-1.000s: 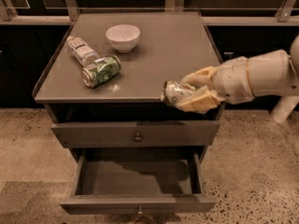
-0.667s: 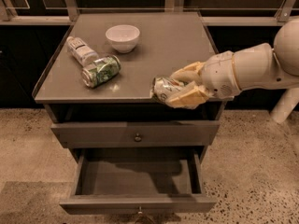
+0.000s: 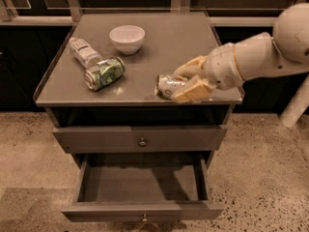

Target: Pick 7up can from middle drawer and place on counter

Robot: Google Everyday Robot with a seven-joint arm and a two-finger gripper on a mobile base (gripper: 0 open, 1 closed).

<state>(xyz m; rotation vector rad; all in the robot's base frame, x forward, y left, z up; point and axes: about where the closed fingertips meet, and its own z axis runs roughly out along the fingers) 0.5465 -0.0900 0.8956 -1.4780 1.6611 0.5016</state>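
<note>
The 7up can [image 3: 164,84] lies on its side between the tan fingers [image 3: 191,91] of my gripper [image 3: 176,86], which is shut on it. The can is at or just above the counter [image 3: 169,37], near its front edge on the right side. I cannot tell whether it touches the surface. My white arm reaches in from the right. The middle drawer [image 3: 145,183] is pulled open below, and its grey floor is bare.
On the counter stand a white bowl [image 3: 127,38], a clear white-labelled bottle [image 3: 84,52] lying down, and a green leafy-patterned can [image 3: 104,73] on its side at the left. A closed drawer [image 3: 140,139] sits above the open one. The floor is speckled stone.
My gripper has carried the can leftward a little along the counter's front edge. The other objects have not moved.
</note>
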